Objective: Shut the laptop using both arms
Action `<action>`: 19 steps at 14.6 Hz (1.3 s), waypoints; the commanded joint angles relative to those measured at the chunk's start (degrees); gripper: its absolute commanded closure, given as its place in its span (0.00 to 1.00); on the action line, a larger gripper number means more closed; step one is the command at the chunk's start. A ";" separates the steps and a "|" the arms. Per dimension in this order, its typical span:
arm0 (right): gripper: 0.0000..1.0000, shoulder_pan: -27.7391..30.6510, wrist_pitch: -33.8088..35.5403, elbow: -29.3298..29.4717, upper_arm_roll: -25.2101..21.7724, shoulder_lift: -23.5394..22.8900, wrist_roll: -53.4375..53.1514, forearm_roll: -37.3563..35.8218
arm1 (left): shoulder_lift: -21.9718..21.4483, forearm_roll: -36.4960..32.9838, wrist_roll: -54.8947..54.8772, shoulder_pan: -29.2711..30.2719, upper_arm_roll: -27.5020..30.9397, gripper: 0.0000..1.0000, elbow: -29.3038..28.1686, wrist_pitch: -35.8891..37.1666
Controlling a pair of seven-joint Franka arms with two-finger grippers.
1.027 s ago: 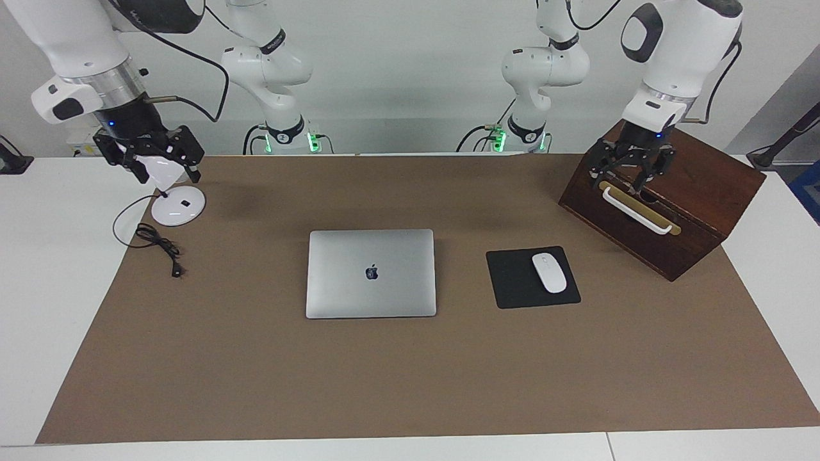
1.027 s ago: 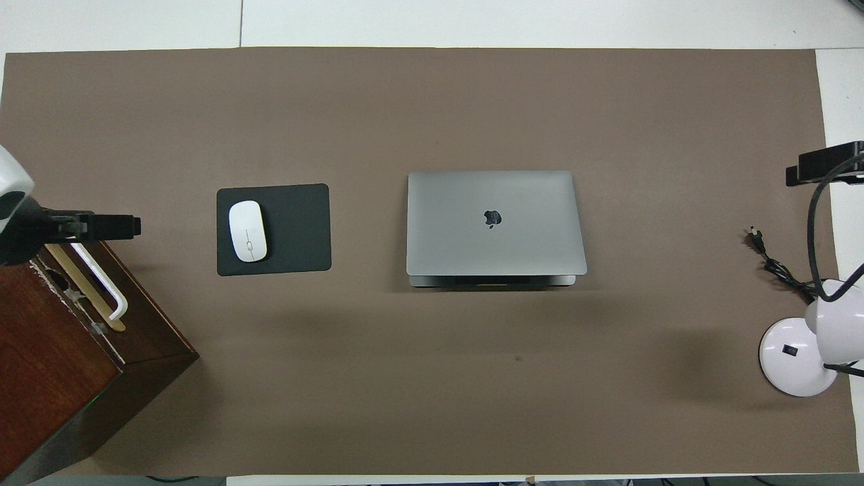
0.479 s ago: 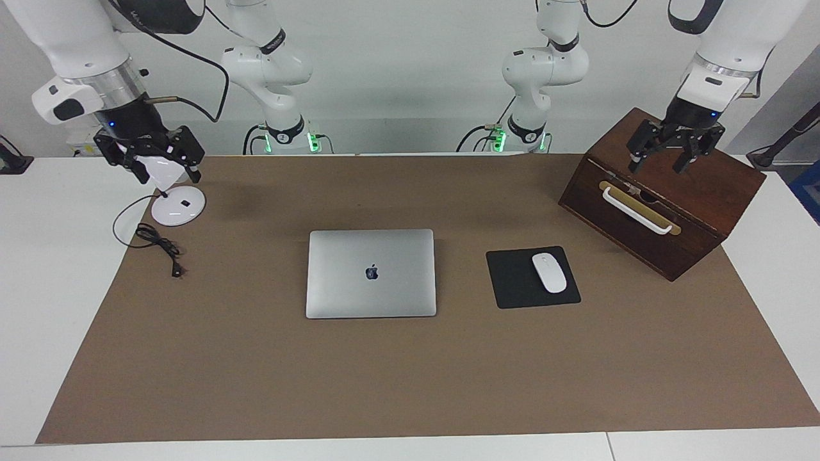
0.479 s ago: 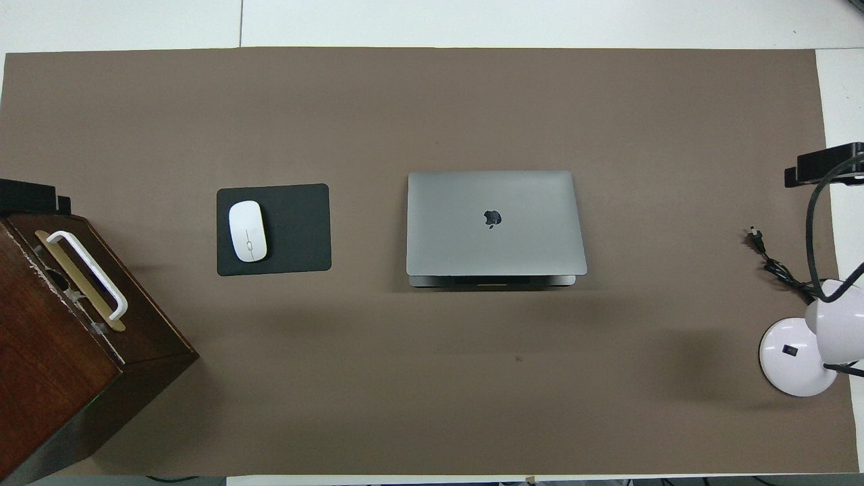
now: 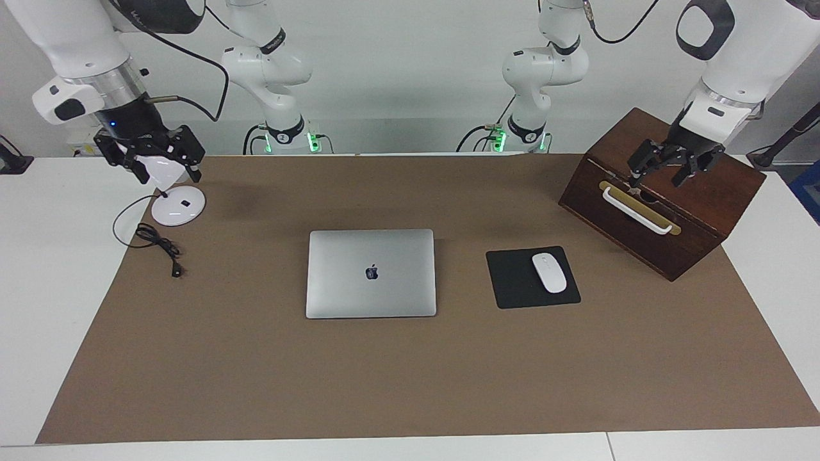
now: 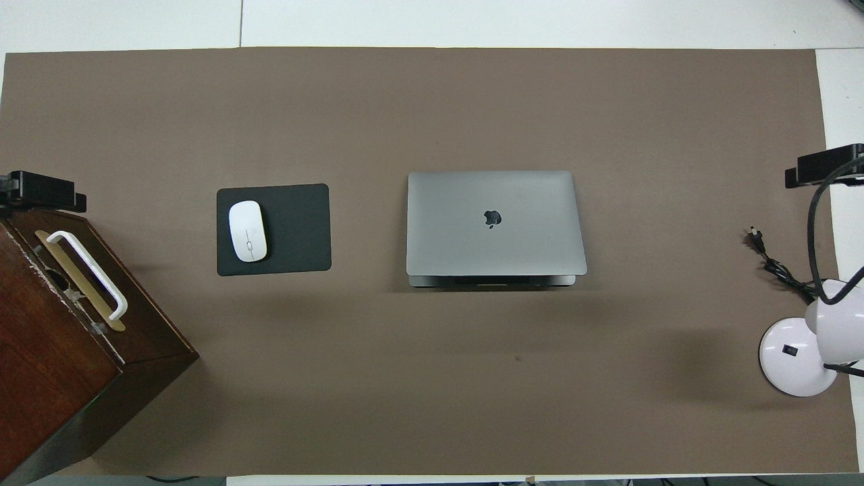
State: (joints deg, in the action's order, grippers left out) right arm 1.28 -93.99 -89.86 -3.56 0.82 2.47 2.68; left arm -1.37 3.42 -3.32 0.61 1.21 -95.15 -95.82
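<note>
The silver-grey laptop (image 5: 371, 273) lies flat in the middle of the brown mat with its lid down and the apple logo up; it also shows in the overhead view (image 6: 495, 223). My left gripper (image 5: 658, 178) hangs open and empty over the top of the wooden box (image 5: 698, 211), above its white handle (image 5: 637, 210); its tip shows in the overhead view (image 6: 42, 192). My right gripper (image 5: 160, 165) hangs open over the white desk lamp (image 5: 177, 206) at the right arm's end, well apart from the laptop; its edge shows in the overhead view (image 6: 825, 166).
A black mouse pad (image 5: 533, 277) with a white mouse (image 5: 549, 273) lies beside the laptop toward the left arm's end. The lamp's black cable (image 5: 160, 245) trails on the mat at the right arm's end. White table surrounds the brown mat (image 5: 410, 371).
My left gripper has moved over the box top toward the table's end. The right arm and the laptop have not moved.
</note>
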 commanded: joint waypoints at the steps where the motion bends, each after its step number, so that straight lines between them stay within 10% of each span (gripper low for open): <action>1: 0.00 0.83 -0.58 -1.28 0.49 1.12 1.83 0.13 | 0.66 -1.49 0.68 -0.43 -0.33 0.00 1.55 0.64; 19: 0.00 1.53 5.92 -1.37 0.14 1.73 1.22 -4.96 | 0.75 -2.01 0.77 -0.26 -0.51 0.00 1.90 2.28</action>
State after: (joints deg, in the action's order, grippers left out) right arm 2.60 -88.95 -89.88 -3.66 1.17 2.48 -0.36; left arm -1.30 3.01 -3.28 0.40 0.61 -94.76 -96.71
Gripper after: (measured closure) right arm 0.000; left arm 0.000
